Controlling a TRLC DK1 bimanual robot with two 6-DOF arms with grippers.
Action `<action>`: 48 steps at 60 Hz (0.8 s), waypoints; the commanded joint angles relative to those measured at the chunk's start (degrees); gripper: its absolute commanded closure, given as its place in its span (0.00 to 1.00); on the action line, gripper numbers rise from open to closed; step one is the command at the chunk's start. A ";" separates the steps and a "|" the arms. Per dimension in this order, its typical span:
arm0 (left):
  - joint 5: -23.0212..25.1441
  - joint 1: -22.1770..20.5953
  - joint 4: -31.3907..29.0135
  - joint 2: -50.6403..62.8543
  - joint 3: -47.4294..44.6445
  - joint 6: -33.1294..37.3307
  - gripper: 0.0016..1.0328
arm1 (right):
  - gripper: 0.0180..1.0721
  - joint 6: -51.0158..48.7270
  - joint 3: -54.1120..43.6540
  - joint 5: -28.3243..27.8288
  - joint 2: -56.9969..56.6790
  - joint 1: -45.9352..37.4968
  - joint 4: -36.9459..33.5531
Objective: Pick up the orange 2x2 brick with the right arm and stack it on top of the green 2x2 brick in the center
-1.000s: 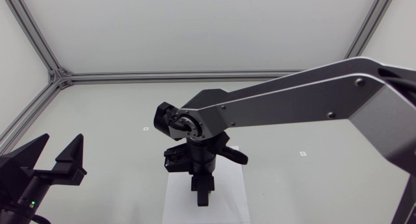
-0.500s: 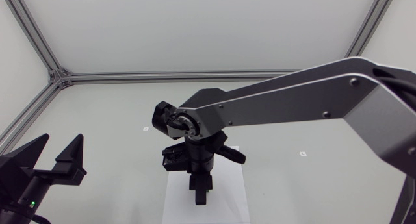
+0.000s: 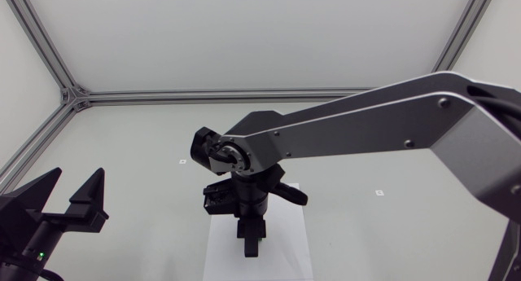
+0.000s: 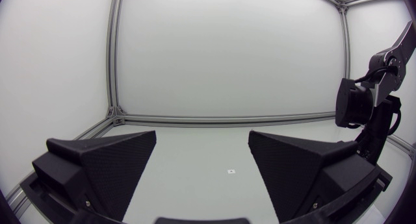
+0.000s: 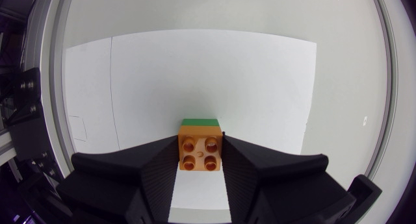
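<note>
Gripping the orange brick [image 5: 200, 153], your right jaws are pressing on its two sides above the white sheet [image 3: 286, 247] at the desk's [image 3: 138, 159] centre.
The green brick [image 5: 199, 122] is peeking out directly beneath it; your left jaws are gaping wide at the desk's 8 o'clock.

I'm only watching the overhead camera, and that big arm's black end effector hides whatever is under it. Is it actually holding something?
Observer: Yes. In the right wrist view the right end effector is shut on an orange brick, one finger against each side, its four studs uncovered.
Operator: And the green one it's meant to go on?
Observer: A strip of the green brick shows just ahead of the orange one, squarely lined up and seemingly beneath it. I cannot tell whether they are pressed together.
</note>
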 commanded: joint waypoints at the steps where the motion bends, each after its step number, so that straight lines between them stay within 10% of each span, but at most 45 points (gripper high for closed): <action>1: 0.23 0.31 -0.87 -0.45 -2.35 0.73 0.04 | 0.93 0.53 -1.98 0.47 0.68 -0.17 -0.53; 48: 0.23 0.31 -0.87 -0.45 -2.35 0.73 0.04 | 0.93 -0.27 -3.30 0.56 -0.63 -0.87 0.00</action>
